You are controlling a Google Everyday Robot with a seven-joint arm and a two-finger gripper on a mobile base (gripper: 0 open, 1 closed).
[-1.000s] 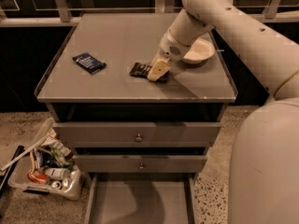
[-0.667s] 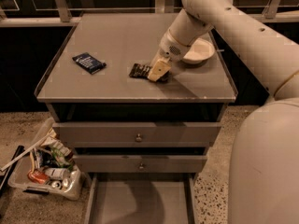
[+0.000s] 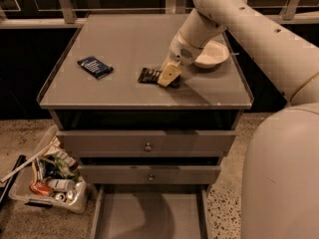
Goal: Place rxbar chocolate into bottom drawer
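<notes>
The rxbar chocolate [image 3: 149, 75], a slim dark bar, lies flat on the grey cabinet top [image 3: 129, 49], near the middle right. My gripper [image 3: 169, 76] is down at the bar's right end, a pale finger [image 3: 167, 74] resting over it and hiding that end. The bottom drawer [image 3: 149, 215] is pulled out at the foot of the cabinet, a shallow grey tray with nothing in it.
A dark blue flat packet [image 3: 94, 66] lies on the left of the top. A white bowl [image 3: 211, 55] stands behind my gripper. Two upper drawers with round knobs [image 3: 148, 146] are closed. A bin of trash [image 3: 50, 176] sits on the floor at left.
</notes>
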